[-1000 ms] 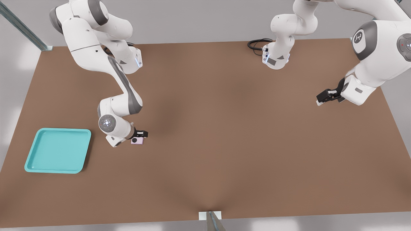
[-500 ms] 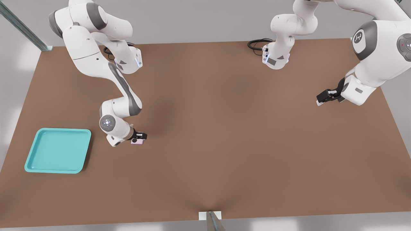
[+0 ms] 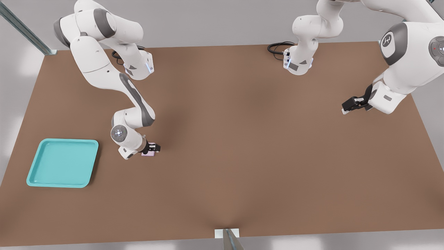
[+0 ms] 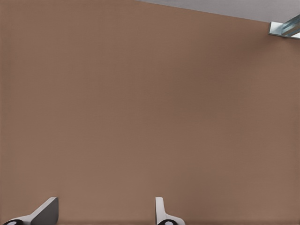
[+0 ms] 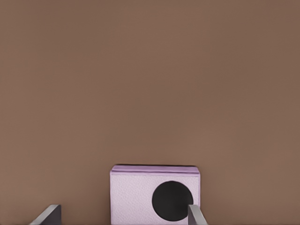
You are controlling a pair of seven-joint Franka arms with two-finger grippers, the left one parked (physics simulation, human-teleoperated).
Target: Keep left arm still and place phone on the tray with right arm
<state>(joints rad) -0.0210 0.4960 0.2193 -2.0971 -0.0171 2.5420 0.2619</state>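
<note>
A wide table (image 3: 263, 146) with a plain matte brown top fills most of the front view, its surface evenly coloured with soft darker shading toward the middle and near edge. Beyond its far edge lies a pale grey floor or wall (image 3: 215, 21), smooth and featureless, with faint brighter patches of light along the left side and the near strip. A slanted metal strut (image 3: 24, 31) with a greenish sheen meets the table's far left corner, and another strut (image 3: 230, 239) rises from a small pale bracket at the middle of the near edge. A coiled black cable (image 3: 277, 47) rests at the far edge.
</note>
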